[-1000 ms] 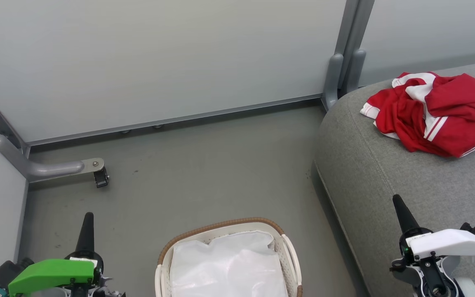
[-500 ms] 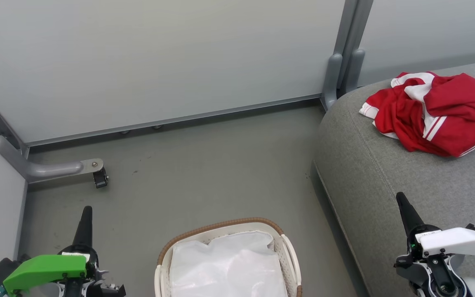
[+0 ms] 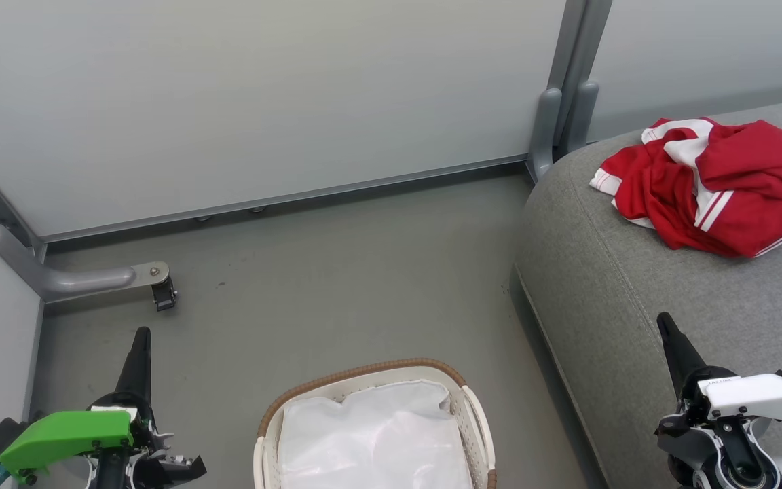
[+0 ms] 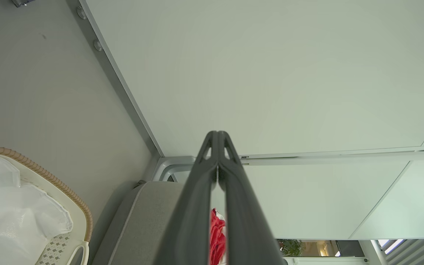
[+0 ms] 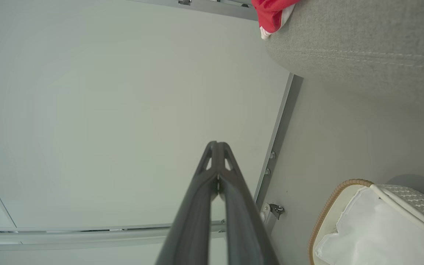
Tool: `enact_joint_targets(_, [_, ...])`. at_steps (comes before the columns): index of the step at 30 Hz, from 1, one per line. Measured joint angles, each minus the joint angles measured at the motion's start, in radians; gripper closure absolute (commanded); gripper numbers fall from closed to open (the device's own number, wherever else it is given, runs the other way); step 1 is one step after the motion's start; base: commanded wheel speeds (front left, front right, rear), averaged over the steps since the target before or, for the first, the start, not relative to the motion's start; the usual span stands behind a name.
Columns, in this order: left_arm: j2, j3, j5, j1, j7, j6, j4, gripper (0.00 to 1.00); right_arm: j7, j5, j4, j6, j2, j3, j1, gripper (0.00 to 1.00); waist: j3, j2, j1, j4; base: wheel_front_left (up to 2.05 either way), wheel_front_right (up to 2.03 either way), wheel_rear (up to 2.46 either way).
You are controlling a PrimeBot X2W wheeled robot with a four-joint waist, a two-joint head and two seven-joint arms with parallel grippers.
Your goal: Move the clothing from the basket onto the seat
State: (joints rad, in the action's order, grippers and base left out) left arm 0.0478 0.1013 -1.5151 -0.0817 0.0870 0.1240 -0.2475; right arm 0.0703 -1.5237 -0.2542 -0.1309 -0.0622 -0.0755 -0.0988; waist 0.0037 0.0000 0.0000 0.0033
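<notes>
Closest to me, the left pincer (image 3: 140, 339) hangs low over the floor (image 3: 337, 272) beside the basket (image 3: 364, 370). Its two dark fingers are pressed together on nothing. The right pincer (image 3: 666, 326) is the same, fingers together and empty, above the near edge of the seat (image 3: 635, 285). Over the last second both arms have slid a little outward and up, the left one further left and the right one further right. That looks to me like settling away from the work, not reaching for it.

The basket sits on the floor between them with its white liner (image 3: 374, 441) crumpled inside and no red in it that I can see.

Further off, the clothing (image 3: 710, 183) lies in a loose red and white heap on top of the seat, toward its far rounded corner. It has not stirred, though the view itself has drifted slightly.

Beyond it is the pale wall panel (image 3: 262, 102).

I judge the move done, with nothing left to carry.
</notes>
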Motion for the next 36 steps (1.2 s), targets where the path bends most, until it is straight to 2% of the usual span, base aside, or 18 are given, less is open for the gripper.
enact_joint_targets(16, [0.0,0.012,-0.095,-0.021,0.027,0.004,0.001,1.0,0.029,-0.098,0.008,0.0,0.001,-0.021,-0.003,1.0,-0.001,0.0,0.0,-0.003,0.0,0.0,0.0])
enact_joint_targets(36, [0.0,0.012,-0.096,-0.022,0.027,0.005,0.001,1.0,0.035,-0.099,0.009,0.0,0.003,-0.026,-0.004,1.0,-0.001,0.0,0.0,-0.003,0.0,0.0,0.0])
